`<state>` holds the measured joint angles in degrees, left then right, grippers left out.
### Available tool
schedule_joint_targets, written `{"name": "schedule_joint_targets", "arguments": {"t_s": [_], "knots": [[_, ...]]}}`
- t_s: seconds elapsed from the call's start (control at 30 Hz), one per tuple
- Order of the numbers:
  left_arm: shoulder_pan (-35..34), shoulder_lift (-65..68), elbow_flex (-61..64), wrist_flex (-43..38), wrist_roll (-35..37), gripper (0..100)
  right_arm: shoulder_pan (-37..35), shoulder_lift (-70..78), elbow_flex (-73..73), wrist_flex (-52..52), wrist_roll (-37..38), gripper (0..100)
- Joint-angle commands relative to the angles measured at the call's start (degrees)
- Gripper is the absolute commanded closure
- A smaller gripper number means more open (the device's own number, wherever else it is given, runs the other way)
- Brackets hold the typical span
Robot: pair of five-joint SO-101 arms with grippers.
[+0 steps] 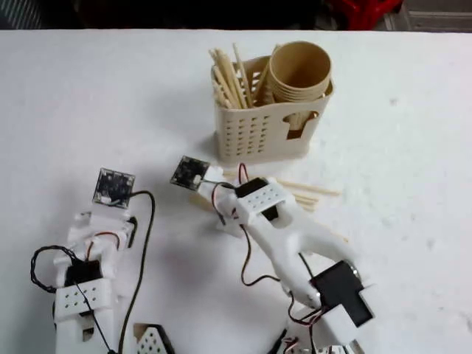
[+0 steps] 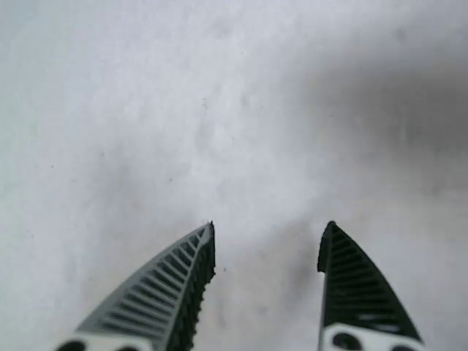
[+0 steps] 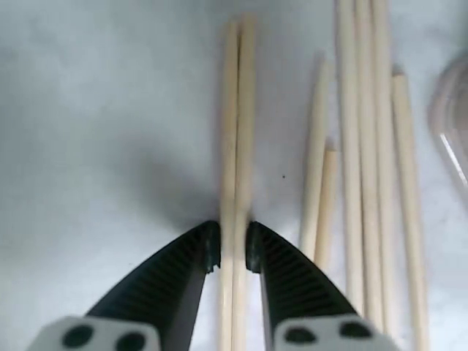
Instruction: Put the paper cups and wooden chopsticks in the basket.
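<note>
The white table [image 1: 74, 88] is carrying all items. The basket [image 1: 258, 136], a cream perforated container, is standing upright toward the far side of the table and is serving as the reference point below.

The right arm [image 1: 291, 243] is extending from the near edge toward the basket, with its wrist just in front of the basket. The left arm [image 1: 88, 258] is sitting in front of the basket and well off to its left, apart from it.

The paper cups [image 1: 300, 72] are sitting nested in one stack, mouths up, inside the right part of the basket. A bundle of chopsticks [image 1: 230, 77] is standing tilted inside the left part of the basket, its ends projecting above the rim.

The loose chopsticks [image 1: 313, 193] are lying flat on the table just in front of the basket, side by side.

The right gripper [image 3: 232, 245] is pinching a pair of chopsticks [image 3: 238, 110] in front of the basket. Its fingers are pressing against both sides of the pair, which is lying beside the loose chopsticks.

The left gripper [image 2: 269, 230] is hanging over bare table. Its fingers are spread with an open gap between them, and they are holding nothing.
</note>
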<state>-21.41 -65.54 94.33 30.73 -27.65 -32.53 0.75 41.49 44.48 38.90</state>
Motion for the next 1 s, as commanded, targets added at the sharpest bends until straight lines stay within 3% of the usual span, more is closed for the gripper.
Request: {"name": "schedule_joint_targets", "arguments": {"t_s": [0.0,0.4,0.73,0.97], "knots": [[-0.22,-0.66,-0.26,-1.23,0.26,77,0.13,-3.21,2.55,-0.04,0.18,98.1],[-0.22,-0.66,-0.26,-1.23,0.26,77,0.13,-24.22,11.69,-0.40,-5.98,98.1],[-0.22,-0.66,-0.26,-1.23,0.26,77,0.04,-44.62,12.13,8.75,-7.38,98.1],[-0.22,-0.66,-0.26,-1.23,0.26,77,-0.40,-43.47,11.87,8.22,-4.04,95.6]]}}
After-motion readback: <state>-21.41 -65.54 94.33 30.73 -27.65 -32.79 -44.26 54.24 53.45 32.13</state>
